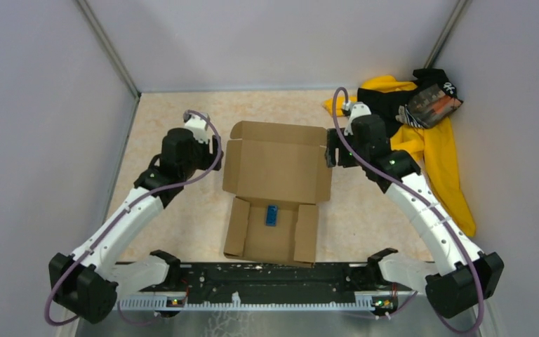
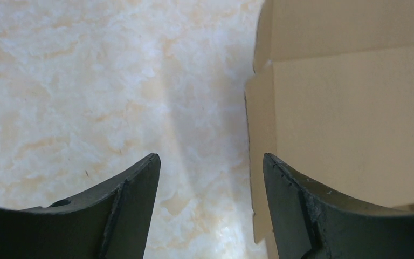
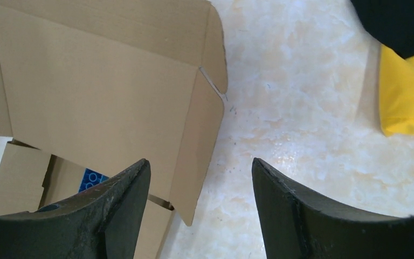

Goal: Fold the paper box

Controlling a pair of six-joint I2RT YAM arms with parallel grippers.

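A: Done so far?
B: Centred on marbled beige tabletop [image 1: 361, 225], find plain brown cardboard paper box [image 1: 275, 168]: near tray walled up, far lid open.
A: Remaining?
B: Likely closing lid, tucking flaps. Flanked by black left gripper [image 2: 210, 156] and right gripper [image 3: 200, 161], both spread, empty (small blue block [image 1: 271, 215] inside tray).

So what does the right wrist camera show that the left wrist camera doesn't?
Only the right wrist view shows the small blue block inside the plain brown cardboard box and the yellow cloth off to one side. Only the left wrist view shows the box's opposite side edge. Both show the box and the marbled beige tabletop.
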